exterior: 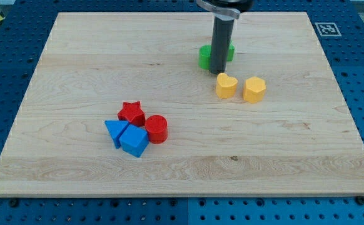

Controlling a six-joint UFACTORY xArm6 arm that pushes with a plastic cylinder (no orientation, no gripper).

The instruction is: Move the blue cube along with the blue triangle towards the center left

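Hovering beside the green block (206,56), the jawless tip (217,70) is sitting well up-right of the touching blue cube (134,141) and blue triangle (114,130)

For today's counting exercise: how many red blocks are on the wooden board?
2. The red star sits left of centre, and the red cylinder is just to its lower right. The rod hides part of the green block; no red shows there.

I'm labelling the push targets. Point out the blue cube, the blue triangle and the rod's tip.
blue cube (134,142): camera view, on its top face.
blue triangle (115,130): camera view, on its top face.
my tip (217,71): camera view, at the rod's very end, by the green block (204,56).
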